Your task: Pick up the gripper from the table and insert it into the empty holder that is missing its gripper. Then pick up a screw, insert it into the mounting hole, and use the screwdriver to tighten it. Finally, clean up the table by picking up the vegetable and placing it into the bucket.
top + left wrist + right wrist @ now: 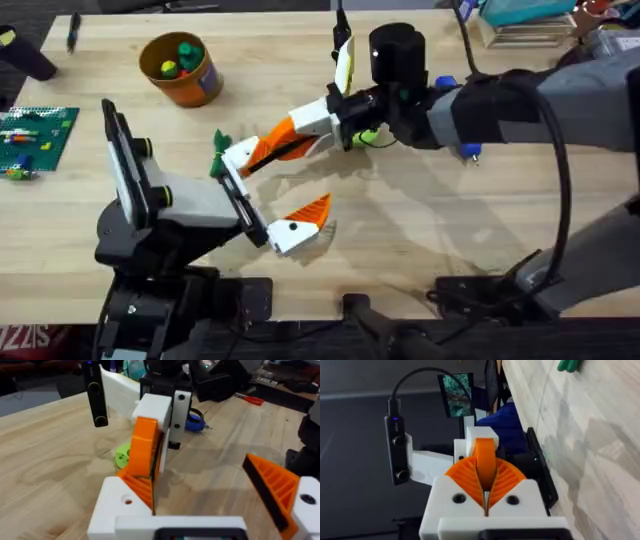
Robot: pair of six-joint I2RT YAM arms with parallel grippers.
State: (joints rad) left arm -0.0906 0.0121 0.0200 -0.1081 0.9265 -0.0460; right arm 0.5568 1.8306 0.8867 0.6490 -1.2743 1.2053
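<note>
Seating small orange plastic wedge gripper (283,136), clamped in right end effector (262,150), onto white angular holder (237,157); left end effector (268,192) spread apart at six o'clock. Next, probably release, then a screw.

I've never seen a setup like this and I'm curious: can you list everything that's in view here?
Table: one, light wood, beneath everything.
Bucket: one, orange, far left of the table, green and yellow pieces inside.
Vegetable: one, dark green, on the table beside the left gripper.
Ring: one, bright green, flat on the table below the right gripper.
Brick board: one, green, left edge of the table.
Blue tool: one, on the table behind the right gripper.
Orange tip: one, loose, pinched in the right gripper.
Left gripper: white with orange, open, centre of the table.
Right gripper: white with orange pads, shut on the orange tip.
</note>
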